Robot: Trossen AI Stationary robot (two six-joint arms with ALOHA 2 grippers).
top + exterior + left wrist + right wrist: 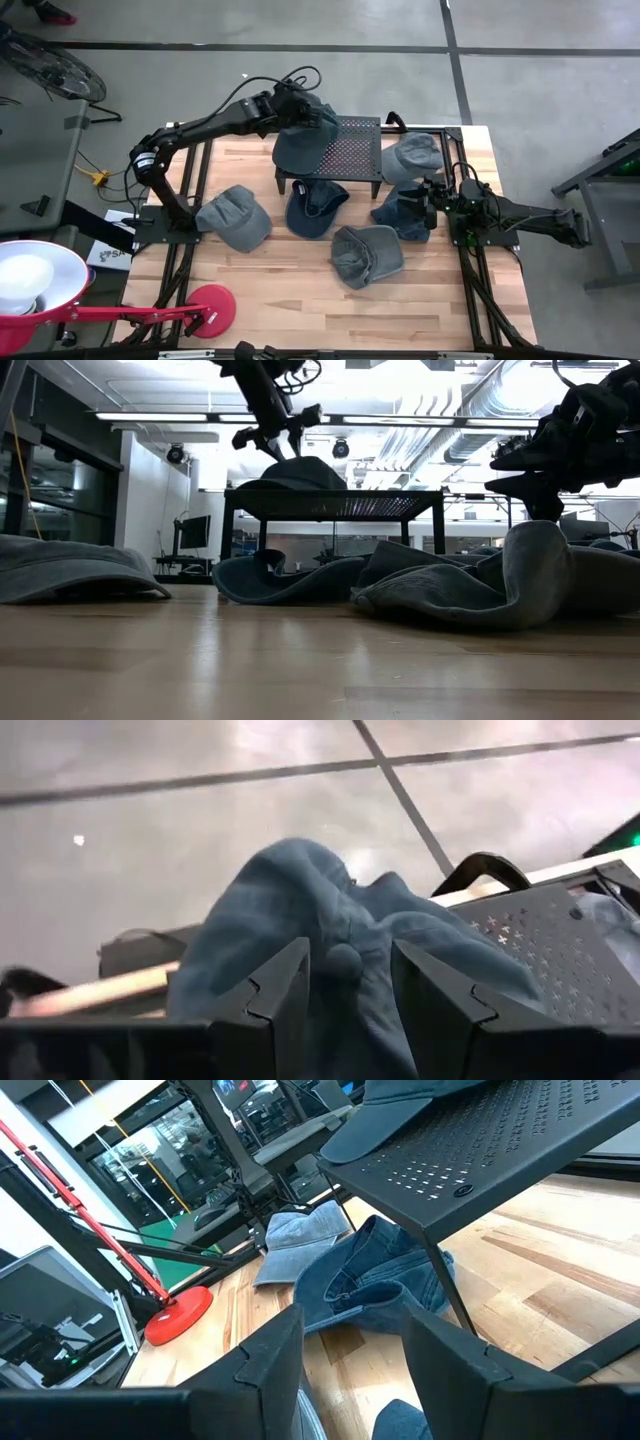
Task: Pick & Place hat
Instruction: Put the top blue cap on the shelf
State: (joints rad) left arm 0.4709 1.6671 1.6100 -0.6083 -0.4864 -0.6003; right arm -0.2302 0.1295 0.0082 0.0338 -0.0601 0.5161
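Note:
A blue-grey hat (303,143) lies on the left part of the black perforated stand (352,150), with its brim hanging over the stand's near left edge. My left gripper (308,112) hovers open just above the hat's crown (300,910). Its fingers stand on either side of the top button without a visible touch, and the low view shows the fingertips reaching down to the hat's top. My right gripper (350,1370) waits open near the table's right edge, pointing level toward the stand (500,1150).
Several more hats lie on the wooden table: a grey one (235,217), a dark blue one (315,208), a grey-blue one (366,256), a denim one (403,212) and a pale one (415,155) beside the stand. A red-based lamp (205,306) stands near left.

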